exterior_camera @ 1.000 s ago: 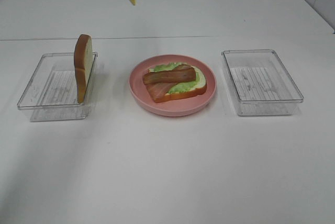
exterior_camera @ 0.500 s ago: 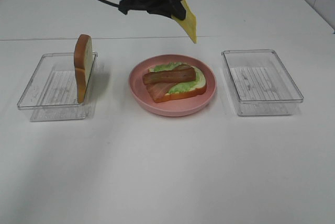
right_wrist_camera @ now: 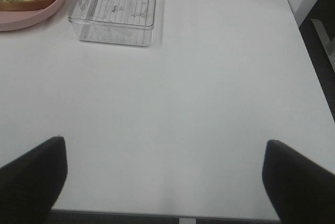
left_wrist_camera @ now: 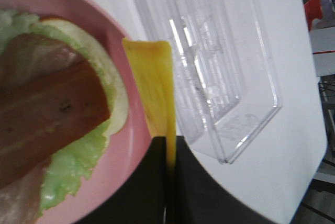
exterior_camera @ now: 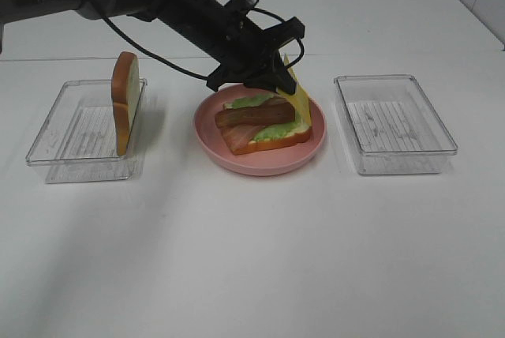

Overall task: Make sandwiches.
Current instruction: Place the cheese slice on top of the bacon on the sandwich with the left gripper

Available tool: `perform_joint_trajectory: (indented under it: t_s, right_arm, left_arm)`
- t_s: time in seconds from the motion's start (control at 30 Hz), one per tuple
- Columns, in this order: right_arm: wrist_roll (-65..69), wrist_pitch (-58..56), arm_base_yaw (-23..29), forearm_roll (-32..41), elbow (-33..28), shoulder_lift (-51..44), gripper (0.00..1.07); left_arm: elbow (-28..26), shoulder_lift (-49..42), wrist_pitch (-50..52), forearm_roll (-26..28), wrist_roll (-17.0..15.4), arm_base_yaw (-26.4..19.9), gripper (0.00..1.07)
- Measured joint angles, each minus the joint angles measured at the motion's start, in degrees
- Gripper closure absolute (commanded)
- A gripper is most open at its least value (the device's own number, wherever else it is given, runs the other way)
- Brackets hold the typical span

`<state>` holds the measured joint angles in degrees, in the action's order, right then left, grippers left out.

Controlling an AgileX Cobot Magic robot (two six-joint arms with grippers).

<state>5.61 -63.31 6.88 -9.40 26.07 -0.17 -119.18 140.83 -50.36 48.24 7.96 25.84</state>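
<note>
An open sandwich (exterior_camera: 264, 126) lies on the round pink plate (exterior_camera: 252, 166): a bread slice with green lettuce (left_wrist_camera: 78, 166) and bacon strips (left_wrist_camera: 47, 114) on top. My left gripper (exterior_camera: 272, 69) reaches across to the plate and is shut on a yellow cheese square (exterior_camera: 301, 103), which hangs tilted over the sandwich's right edge (left_wrist_camera: 154, 88). A second bread slice (exterior_camera: 125, 109) stands on edge in the left clear tray (exterior_camera: 71, 137). My right gripper (right_wrist_camera: 165, 182) is open and empty over bare table, out of the exterior view.
An empty clear tray (exterior_camera: 394, 123) stands right of the plate, also in the left wrist view (left_wrist_camera: 209, 67) and the right wrist view (right_wrist_camera: 115, 7). The table's right edge (right_wrist_camera: 309, 77) shows in the right wrist view.
My left arm has come down and to the right with the cheese, from high over the far table to the plate's right side. The bread, plate and trays have not moved.
</note>
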Motion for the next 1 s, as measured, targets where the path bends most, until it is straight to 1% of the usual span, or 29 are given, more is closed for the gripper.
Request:
perform_joint_trajectory:
  t_s: [0.03, 0.07, 0.1, 0.13, 0.17, 0.23, 0.27, 0.33, 0.43, 0.5, 0.53, 0.57, 0.6, 0.63, 0.67, 0.7, 0.73, 0.77, 0.8, 0.83, 0.87, 0.9, 0.93, 0.97, 1.0]
  right_arm:
    - [0.00, 0.00, 0.00, 0.00, 0.00, 0.00, 0.09]
    - [0.00, 0.00, 0.00, 0.00, 0.00, 0.00, 0.09]
    - [0.00, 0.00, 0.00, 0.00, 0.00, 0.00, 0.09]
    - [0.00, 0.00, 0.00, 0.00, 0.00, 0.00, 0.09]
    - [0.00, 0.00, 0.00, 0.00, 0.00, 0.00, 0.09]
    - [0.00, 0.00, 0.00, 0.00, 0.00, 0.00, 0.09]
    - [0.00, 0.00, 0.00, 0.00, 0.00, 0.00, 0.09]
    - [0.00, 0.00, 0.00, 0.00, 0.00, 0.00, 0.09]
    - [0.00, 0.00, 0.00, 0.00, 0.00, 0.00, 0.09]
    - [0.00, 0.00, 0.00, 0.00, 0.00, 0.00, 0.09]
    - [0.00, 0.00, 0.00, 0.00, 0.00, 0.00, 0.09]
    - [0.00, 0.00, 0.00, 0.00, 0.00, 0.00, 0.09]
    - [0.00, 0.00, 0.00, 0.00, 0.00, 0.00, 0.09]
    - [0.00, 0.00, 0.00, 0.00, 0.00, 0.00, 0.09]
    - [0.00, 0.00, 0.00, 0.00, 0.00, 0.00, 0.09]
    - [0.00, 0.00, 0.00, 0.00, 0.00, 0.00, 0.09]
    - [0.00, 0.00, 0.00, 0.00, 0.00, 0.00, 0.09]
    - [0.00, 0.00, 0.00, 0.00, 0.00, 0.00, 0.09]
    - [0.00, 0.00, 0.00, 0.00, 0.00, 0.00, 0.09]
    - [0.00, 0.00, 0.00, 0.00, 0.00, 0.00, 0.09]
    - [0.00, 0.00, 0.00, 0.00, 0.00, 0.00, 0.09]
    - [0.00, 0.00, 0.00, 0.00, 0.00, 0.00, 0.09]
    - [0.00, 0.00, 0.00, 0.00, 0.00, 0.00, 0.09]
    - [0.00, 0.00, 0.00, 0.00, 0.00, 0.00, 0.09]
    - [0.00, 0.00, 0.00, 0.00, 0.00, 0.00, 0.09]
  left_arm:
    - [0.00, 0.34, 0.17, -1.49, -0.86, 0.00, 1.07]
    - [0.00, 0.80, 0.34, -4.53, -2.98, 0.00, 1.07]
    - [0.00, 0.80, 0.34, -4.53, -2.98, 0.00, 1.07]
    - [0.00, 0.97, 0.52, -6.47, -4.24, 0.00, 1.07]
    - [0.00, 0.97, 0.52, -6.47, -4.24, 0.00, 1.07]
    - [0.00, 1.09, 0.86, -13.81, -7.96, 0.00, 1.07]
    - [0.00, 1.09, 0.86, -13.81, -7.96, 0.00, 1.07]
    - [0.00, 1.09, 0.92, -16.84, -8.88, 0.00, 1.07]
    - [0.00, 1.09, 0.92, -17.30, -8.88, 0.00, 1.07]
    - [0.00, 1.09, 0.92, -18.05, -8.88, 0.00, 0.97]
    - [0.00, 1.09, 0.92, -18.05, -8.88, 0.00, 0.97]
    - [0.00, 1.09, 0.86, -18.11, -8.88, 0.00, 0.79]
    - [-0.11, 1.09, 0.63, -18.16, -8.77, 0.00, 0.46]
    - [-0.11, 1.09, 0.63, -18.16, -8.77, 0.00, 0.46]
    - [-0.29, 1.09, 0.46, -18.22, -8.54, 0.00, 0.32]
    - [-1.49, 1.03, -0.34, -18.28, -7.96, 0.00, 0.05]
    - [-1.49, 1.03, -0.34, -18.28, -7.96, 0.00, 0.05]
    - [-3.27, 0.97, -1.38, -18.28, -7.96, 0.00, 0.06]
    - [-3.27, 0.97, -1.38, -18.28, -7.96, 0.00, 0.06]
    - [-4.24, 0.97, -1.95, -18.28, -7.96, 0.00, 0.06]
    - [-7.16, 0.86, -3.55, -18.56, -7.96, 0.00, 0.06]
    - [-7.16, 0.86, -3.55, -18.56, -7.96, 0.00, 0.06]
    - [-10.31, 0.74, -5.33, -19.71, -9.34, 0.00, 0.06]
    - [-10.31, 0.74, -5.33, -19.71, -9.34, 0.00, 0.06]
    - [-11.57, 0.69, -6.47, -20.74, -10.08, 0.00, 0.06]
